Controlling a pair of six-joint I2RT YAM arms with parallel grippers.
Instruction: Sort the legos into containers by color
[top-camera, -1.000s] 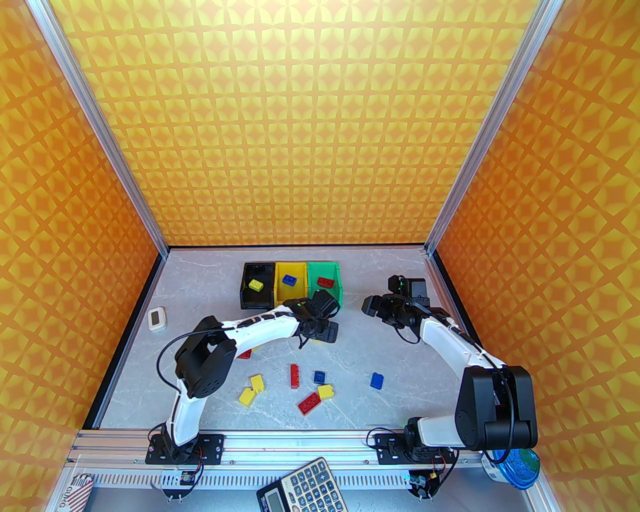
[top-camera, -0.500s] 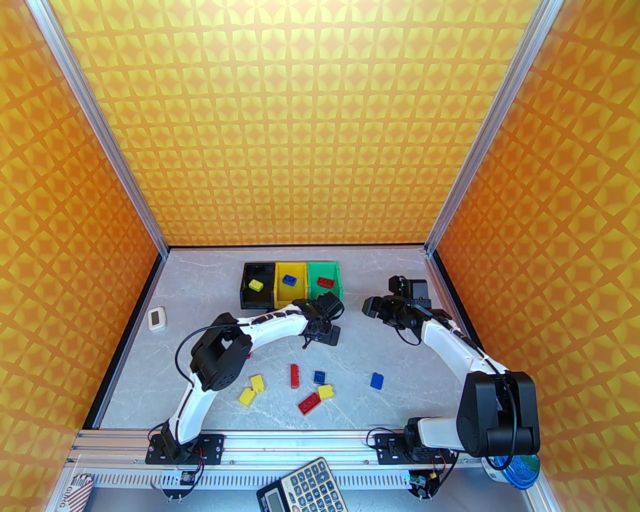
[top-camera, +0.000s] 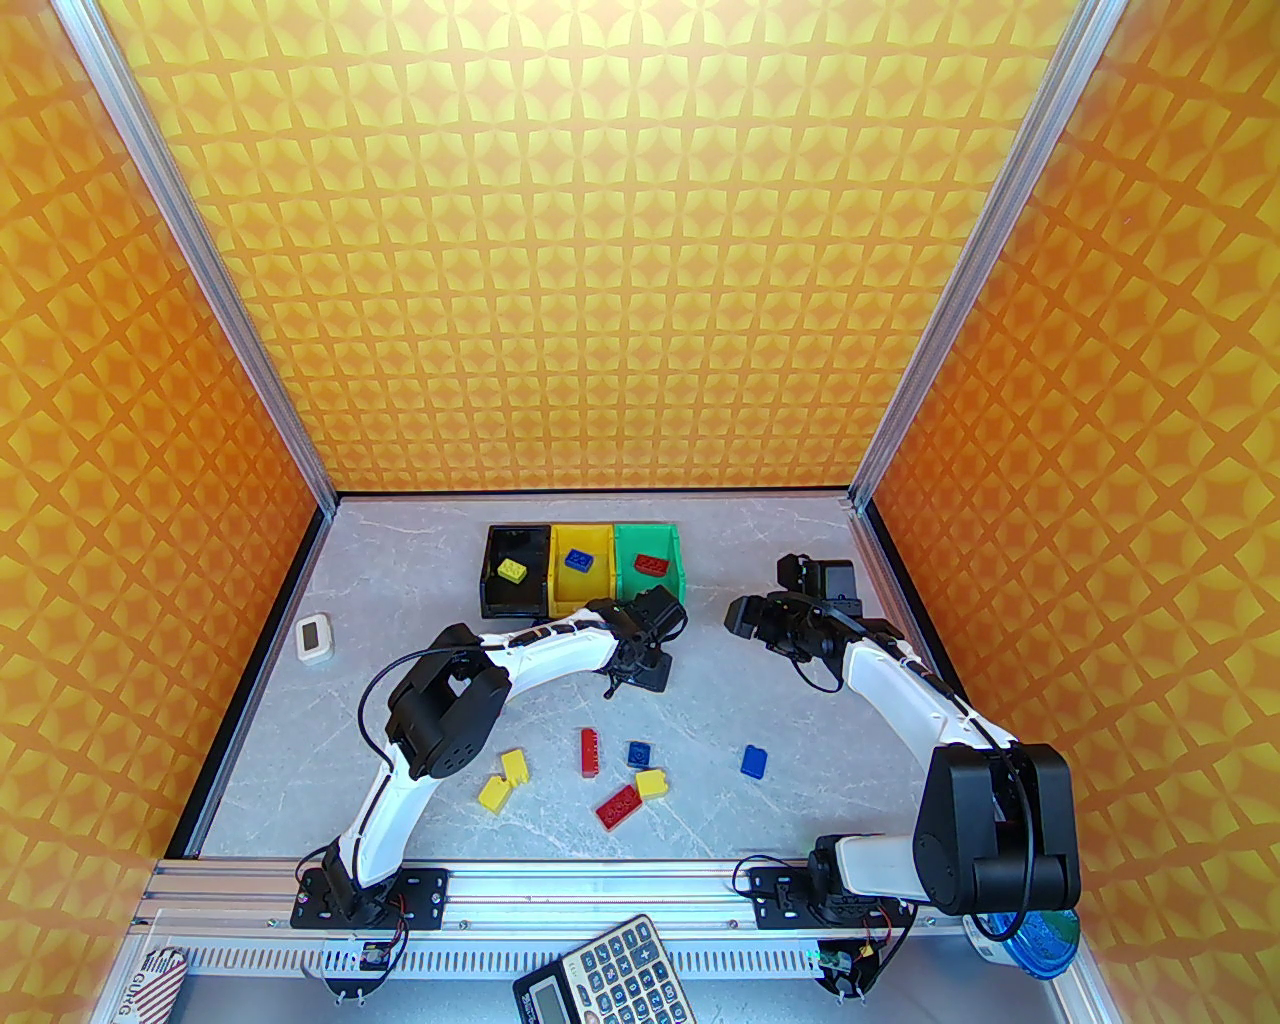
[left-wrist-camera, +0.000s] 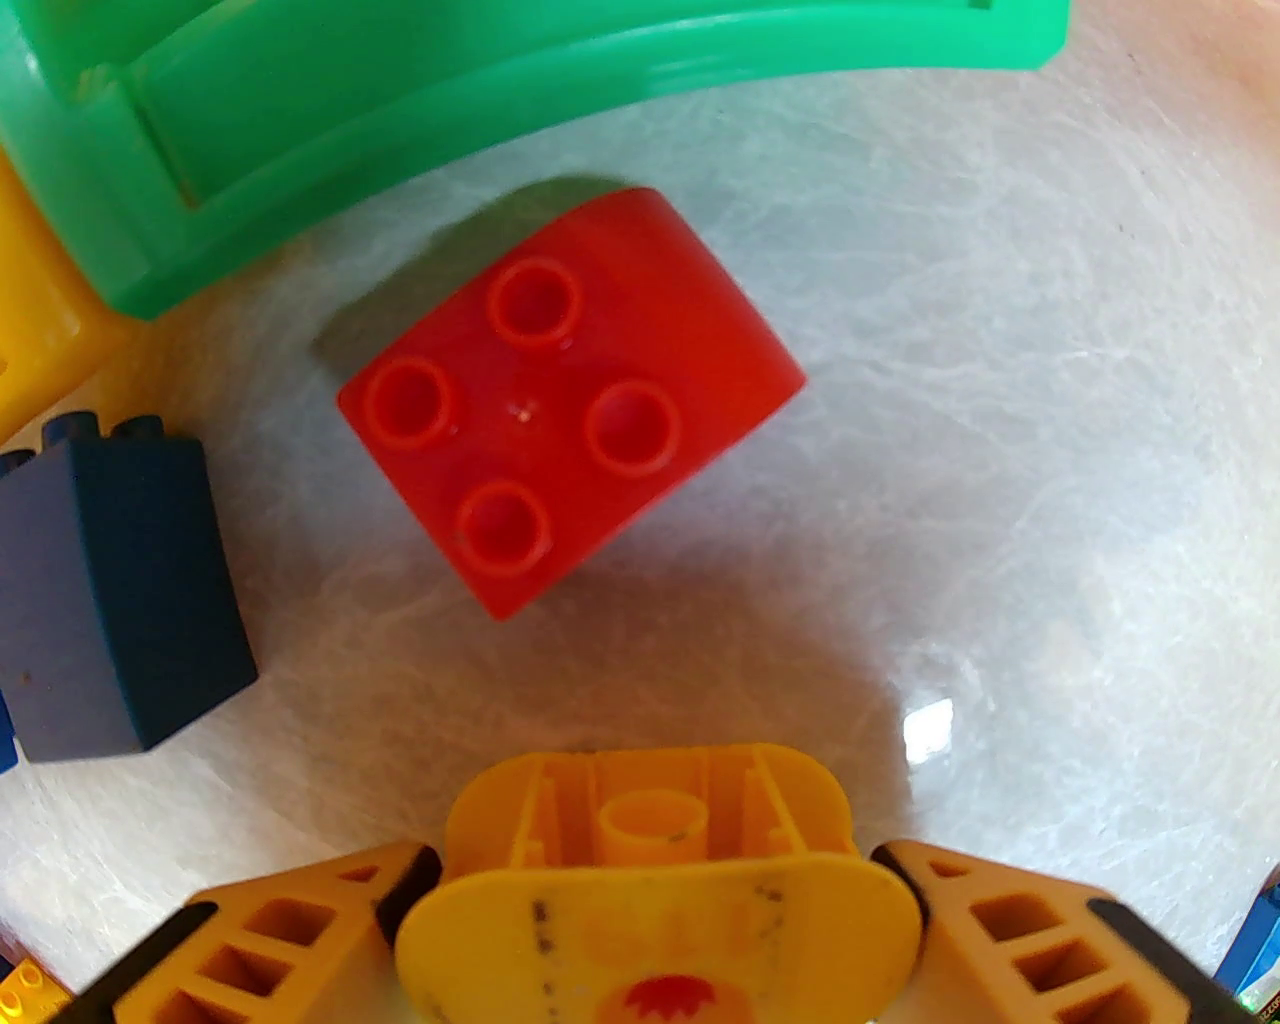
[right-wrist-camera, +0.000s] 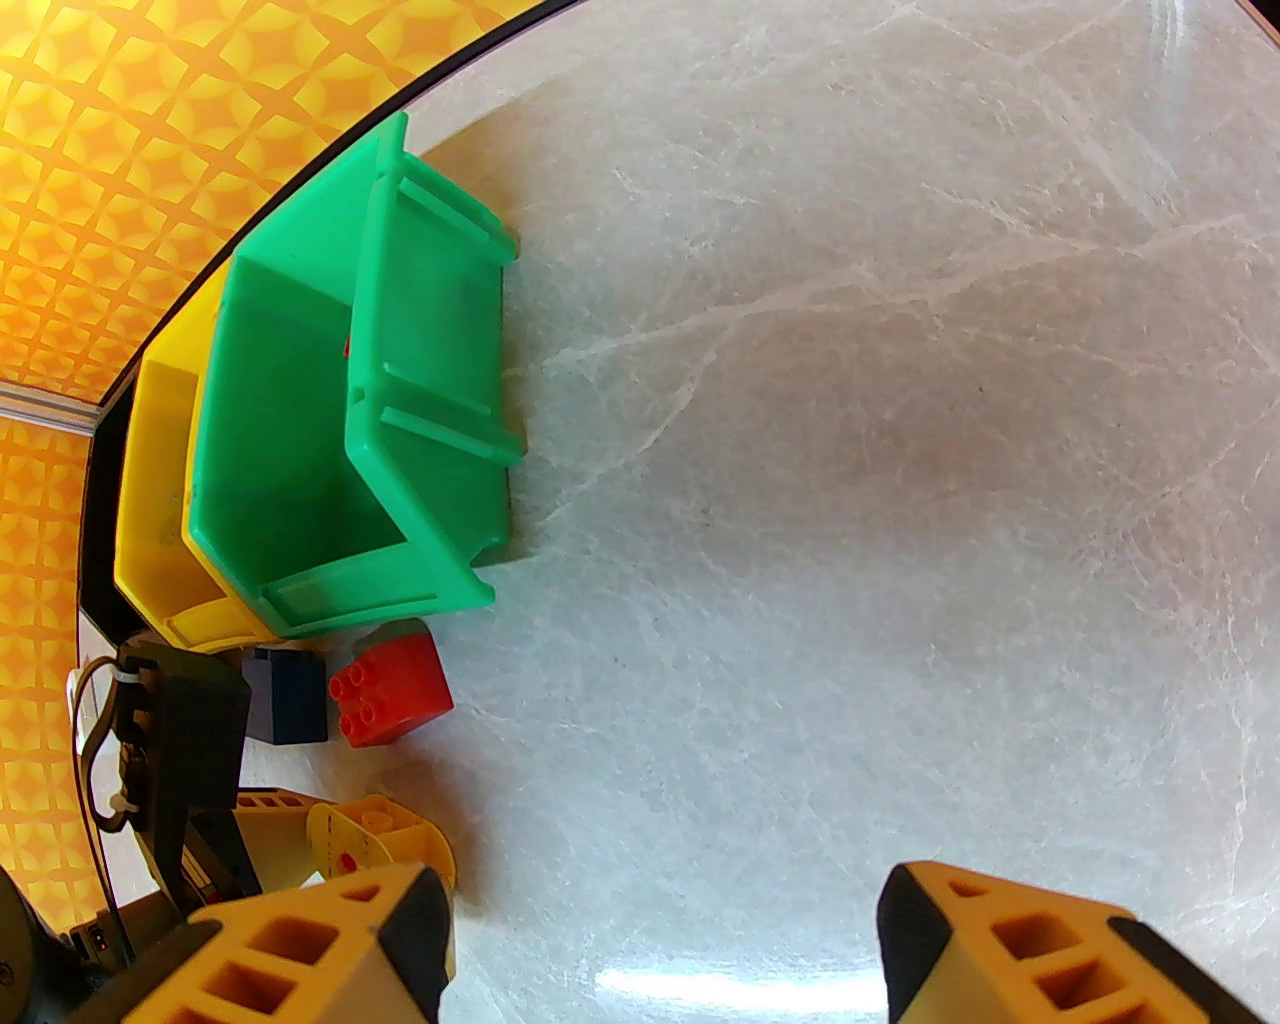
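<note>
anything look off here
Colours look mismatched: a blue brick lies in the yellow bin, a yellow brick in the black bin. A dark blue brick by the yellow bin lies on its side.

Three open bins stood side by side at the far end of the counter (top-camera: 800, 700): the black bin (top-camera: 487, 585) held a yellow brick (top-camera: 513, 571), the yellow bin (top-camera: 580, 597) a blue brick (top-camera: 578, 561), the green bin (top-camera: 678, 578) a red brick (top-camera: 652, 565). Just in front of the green bin a red four-stud brick (left-wrist-camera: 565, 400) lay studs up beside a dark blue brick (left-wrist-camera: 115, 590) on its side, and a round yellow piece (left-wrist-camera: 650, 800) sat between the left claw (left-wrist-camera: 655, 900)'s pads. Nearer, loose bricks (top-camera: 590, 751) in red, blue and yellow lay scattered.
</note>
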